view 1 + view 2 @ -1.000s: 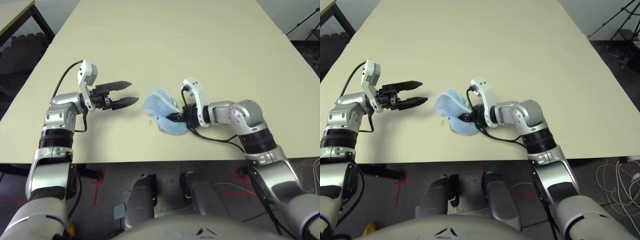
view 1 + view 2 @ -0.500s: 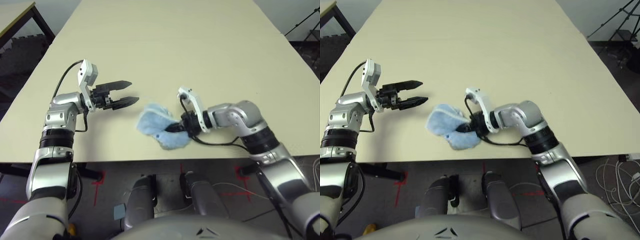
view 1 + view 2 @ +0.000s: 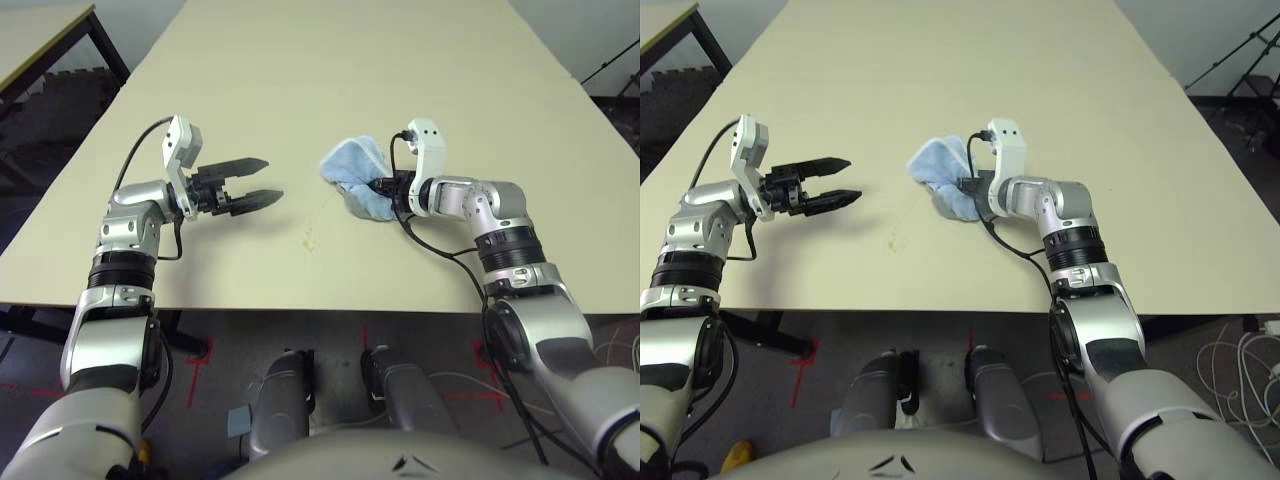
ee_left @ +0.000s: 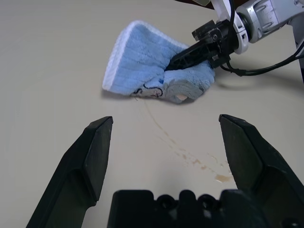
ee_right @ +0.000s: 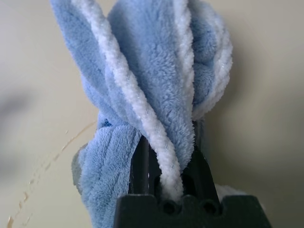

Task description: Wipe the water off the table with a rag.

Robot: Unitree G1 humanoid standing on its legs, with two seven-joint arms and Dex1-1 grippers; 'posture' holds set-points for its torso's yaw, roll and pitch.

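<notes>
The rag (image 3: 352,165), light blue with a white edge, a small dark mark and a greyish patch, was bunched near the middle of the near part of the table (image 3: 300,90), taking twelve o'clock as the side far from the robot. Whether its whole underside touched the tabletop could not be told.

The right gripper (image 5: 166,154) was clenched on the rag, reaching in from the rag's three o'clock side, with folds bulging out past its two black fingers. Its silver forearm (image 3: 510,245) came in from about four o'clock.

The water (image 4: 223,178) lay toward the rag's seven o'clock: a thin, broken trail of amber-brown streaks and droplets running away from near the rag's edge, with a larger glossy drop farther along it.

At nine o'clock from the rag, apart from it, the left gripper (image 3: 275,178) was released, its two fingers spread and nothing between them. The water was at about five o'clock from those fingertips.

Farther out, a smaller tan table (image 3: 35,35) stood at ten o'clock, a black tripod (image 3: 1245,75) at two o'clock, and red tape marks (image 3: 195,365) lined the dark floor toward seven o'clock.
</notes>
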